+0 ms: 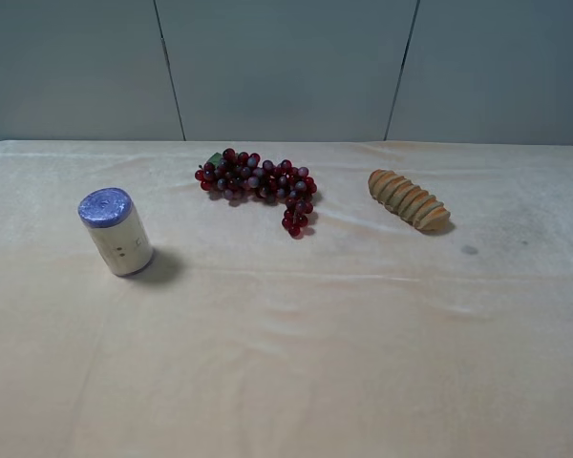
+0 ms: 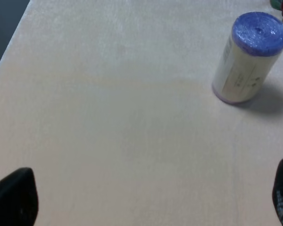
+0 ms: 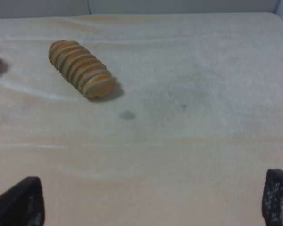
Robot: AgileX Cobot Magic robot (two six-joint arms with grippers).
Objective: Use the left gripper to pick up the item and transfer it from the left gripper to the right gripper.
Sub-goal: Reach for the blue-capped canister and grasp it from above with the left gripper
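Observation:
The item, a white can (image 1: 116, 232) with a purple-blue top, stands upright on the left of the cream cloth table. It also shows in the left wrist view (image 2: 249, 58), well ahead of my left gripper (image 2: 148, 197), whose black fingertips (image 2: 14, 197) are spread wide with nothing between them. My right gripper (image 3: 151, 200) is open too, its fingertips (image 3: 19, 202) far apart over bare cloth. Neither gripper nor arm shows in the exterior high view.
A dark red grape bunch (image 1: 260, 184) lies at the back middle. A tan ridged bread piece (image 1: 409, 199) lies at the back right, also in the right wrist view (image 3: 81, 68). A small dark spot (image 1: 469, 250) marks the cloth. A grey wall stands behind.

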